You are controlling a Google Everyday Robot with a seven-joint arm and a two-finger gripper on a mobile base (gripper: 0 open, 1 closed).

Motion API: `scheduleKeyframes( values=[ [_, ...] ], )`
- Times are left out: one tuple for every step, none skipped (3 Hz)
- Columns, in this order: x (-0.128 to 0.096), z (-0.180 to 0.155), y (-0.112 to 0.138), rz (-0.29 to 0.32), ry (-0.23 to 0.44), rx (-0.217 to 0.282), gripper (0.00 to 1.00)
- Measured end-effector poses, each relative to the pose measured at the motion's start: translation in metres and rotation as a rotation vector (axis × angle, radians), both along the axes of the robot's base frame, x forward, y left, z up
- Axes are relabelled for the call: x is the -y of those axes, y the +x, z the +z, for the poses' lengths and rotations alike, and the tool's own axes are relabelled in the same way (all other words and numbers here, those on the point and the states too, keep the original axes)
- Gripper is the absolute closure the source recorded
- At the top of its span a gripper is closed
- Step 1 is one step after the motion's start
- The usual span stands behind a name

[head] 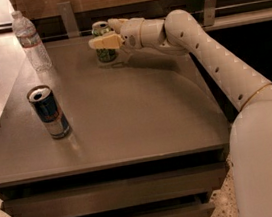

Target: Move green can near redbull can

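The green can (106, 54) stands at the back of the grey table (136, 110), near the middle of its far edge. My gripper (101, 33) reaches in from the right. It is open, with one pale finger (104, 41) across the can's front and the other behind its top, so the can sits between them. The redbull can (50, 112), blue and silver with an open top, stands upright at the table's front left, far from the green can.
A clear plastic water bottle (30, 40) stands at the table's back left corner. A wooden wall panel with metal brackets (210, 0) runs behind the table. My white arm (209, 54) spans the table's right side. Drawers sit below the front edge.
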State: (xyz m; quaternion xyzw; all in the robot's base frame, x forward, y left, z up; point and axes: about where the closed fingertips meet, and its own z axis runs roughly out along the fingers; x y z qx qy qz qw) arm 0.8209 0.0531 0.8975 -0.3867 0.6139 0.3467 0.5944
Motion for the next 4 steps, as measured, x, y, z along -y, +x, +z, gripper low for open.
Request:
scheduleKeyframes(
  values=[
    [-0.0059, -0.0011, 0.0019, 0.014, -0.002, 0.001, 0.47],
    [-0.0091, -0.0014, 0.0013, 0.018, -0.001, 0.0, 0.7],
    [-0.0148, -0.002, 0.0004, 0.026, -0.001, -0.002, 1.0],
    [-0.0151, 0.0038, -0.0021, 0.029, -0.007, -0.004, 1.0]
  ],
)
